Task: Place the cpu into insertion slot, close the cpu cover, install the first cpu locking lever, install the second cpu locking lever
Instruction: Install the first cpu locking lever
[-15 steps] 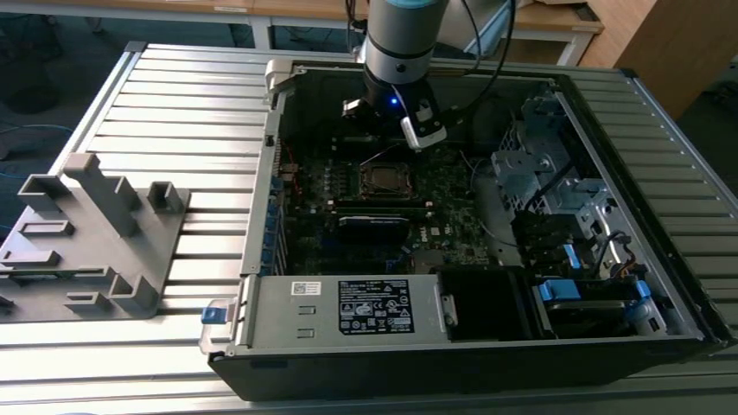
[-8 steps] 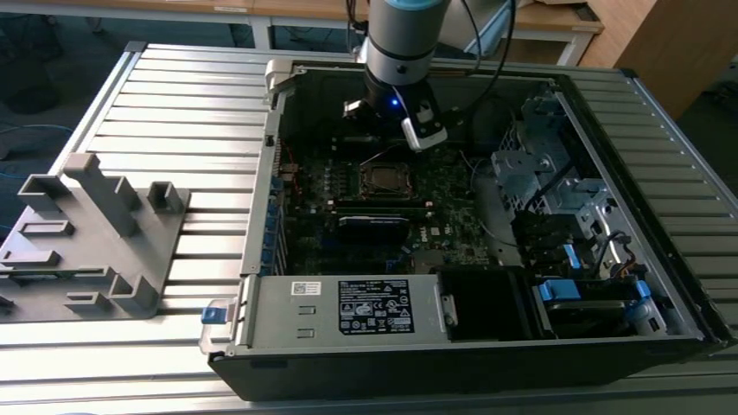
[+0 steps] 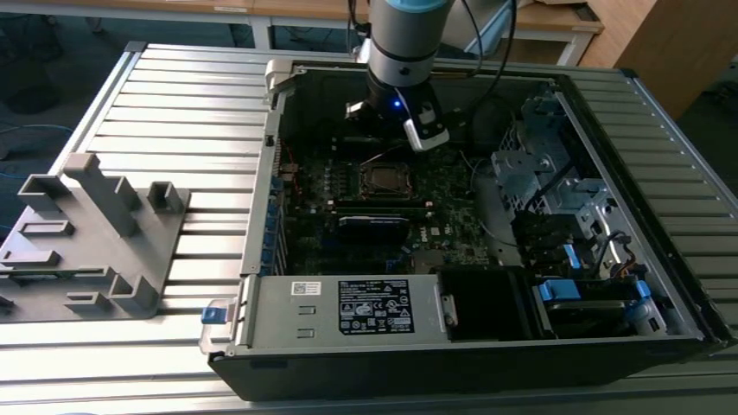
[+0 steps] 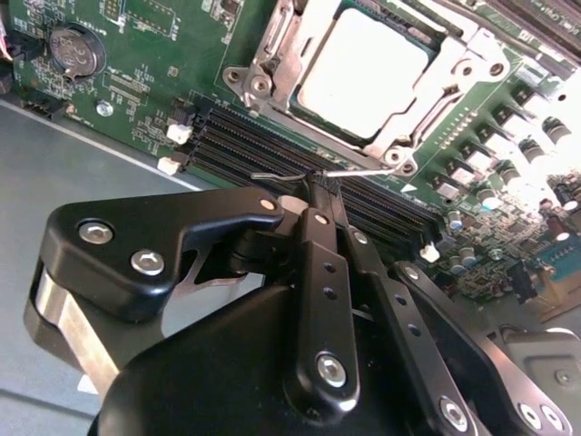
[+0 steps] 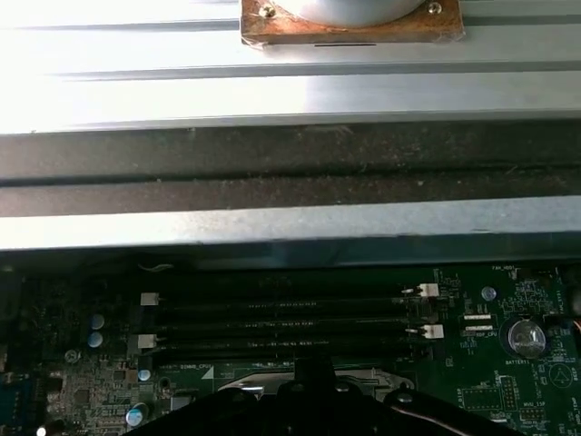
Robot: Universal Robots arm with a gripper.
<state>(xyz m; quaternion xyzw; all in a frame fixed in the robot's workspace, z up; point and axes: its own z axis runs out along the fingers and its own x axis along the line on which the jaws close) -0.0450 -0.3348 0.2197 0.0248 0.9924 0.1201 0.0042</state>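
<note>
My gripper (image 4: 318, 188) fingers together, tips at the thin wire lever (image 4: 363, 169), chip (image 4: 363, 68) seated under cover (image 4: 272, 54) just beyond them, my arm (image 3: 400, 52) upright over the motherboard (image 4: 136, 82)

We record a green motherboard (image 5: 545, 400) bearing four long black memory slots (image 5: 281, 318) with white latches (image 5: 427, 291), a coin cell battery (image 5: 526, 336), silver capacitors (image 5: 95, 329), the dark gripper (image 5: 313, 372) near the slots, a grey case wall (image 5: 290, 222) and a ribbed metal table (image 5: 272, 91).
</note>
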